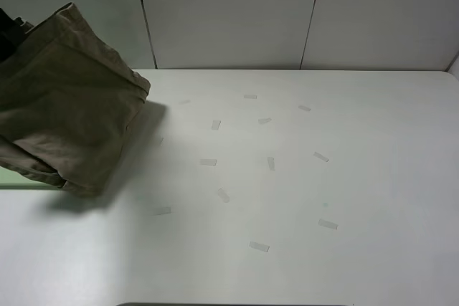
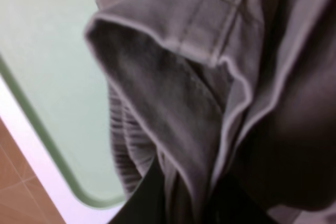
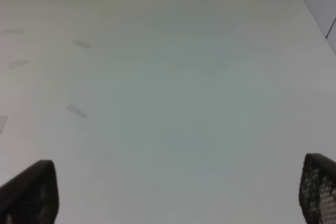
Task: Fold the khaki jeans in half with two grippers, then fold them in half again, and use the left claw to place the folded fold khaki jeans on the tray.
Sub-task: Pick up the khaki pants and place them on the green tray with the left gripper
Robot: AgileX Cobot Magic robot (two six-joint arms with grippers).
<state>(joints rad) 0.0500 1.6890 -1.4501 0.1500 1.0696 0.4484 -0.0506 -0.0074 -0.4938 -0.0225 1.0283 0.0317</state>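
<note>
Khaki jeans (image 2: 210, 77) bunched, hanging from left claw (image 2: 178, 203), clamped on fabric, above tray (image 2: 47, 77).

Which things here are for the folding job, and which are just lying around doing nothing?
For the job:
- khaki jeans, folded and hanging in the air
- left claw, shut on the jeans
- tray, pale green, below the jeans
- right gripper, open and empty

Just lying about:
- bits of clear tape stuck on the white table

Khaki jeans (image 1: 64, 98) cut off at left edge, hiding the tray (image 2: 47, 77).
</note>
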